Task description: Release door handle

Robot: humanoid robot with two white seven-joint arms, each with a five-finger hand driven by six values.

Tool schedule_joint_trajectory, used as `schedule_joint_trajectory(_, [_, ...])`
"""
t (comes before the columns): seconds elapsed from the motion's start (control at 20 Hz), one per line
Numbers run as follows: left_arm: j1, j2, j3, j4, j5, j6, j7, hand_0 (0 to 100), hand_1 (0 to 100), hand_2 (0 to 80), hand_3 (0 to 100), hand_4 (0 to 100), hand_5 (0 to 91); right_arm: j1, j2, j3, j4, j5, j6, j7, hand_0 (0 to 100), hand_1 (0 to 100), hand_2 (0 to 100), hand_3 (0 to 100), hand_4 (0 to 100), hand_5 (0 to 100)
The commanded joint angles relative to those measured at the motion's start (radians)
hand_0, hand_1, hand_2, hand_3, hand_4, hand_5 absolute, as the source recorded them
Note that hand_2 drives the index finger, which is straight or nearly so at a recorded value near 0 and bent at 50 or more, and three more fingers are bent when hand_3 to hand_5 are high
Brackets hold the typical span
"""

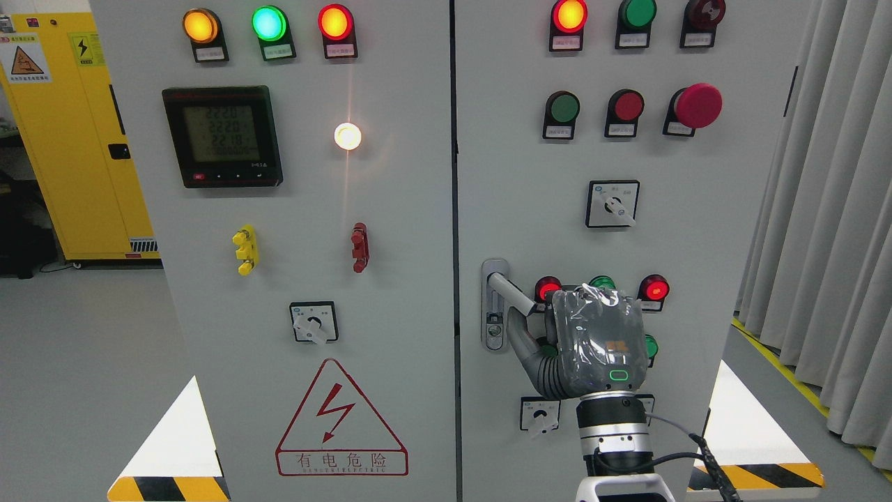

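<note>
**Right hand at the door handle, release not shown as finished**

My right hand (592, 345) is up against the right-hand cabinet door (704, 174), its arm rising from the bottom edge right of the middle. I see mostly the grey, plastic-wrapped back of the hand. My thumb (519, 335) reaches up and left to the door handle (509, 286), a grey lever jutting down and to the right from its lock plate (493, 307) near the door's left edge. The thumb tip lies against the lever's outer end, or just beside it; I cannot tell which. My other fingers are hidden behind the palm, so whether the hand is clamped on the lever or already loose I cannot tell.

The lever stands swung out from its plate instead of lying flat, and the door looks flush with the left door (300, 209) along the centre seam.

My reading: the release is at most begun. What remains is to open my fingers fully, clear the thumb from the lever, and draw the hand back from the panel without brushing the red indicator lamps (654, 287) and selector switch (540, 413) close by.

My left hand is not in view.
</note>
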Motion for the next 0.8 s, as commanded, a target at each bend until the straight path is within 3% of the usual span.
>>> schedule_joint_trajectory(0.0, [0.0, 0.0, 0.0, -0.015, 0.0, 0.0, 0.0, 12, 56, 0.0, 0, 0, 0.0, -0.003, 0.0, -0.002, -0.001, 0.0, 0.0, -0.001, 55, 37, 100, 100, 100, 100])
schedule_joint_trajectory(0.75, [0.0, -0.001, 0.0, -0.015, 0.0, 0.0, 0.0, 12, 56, 0.0, 0, 0, 0.0, -0.006, -0.002, -0.016, 0.0, 0.0, -0.002, 0.007, 54, 37, 100, 100, 100, 100])
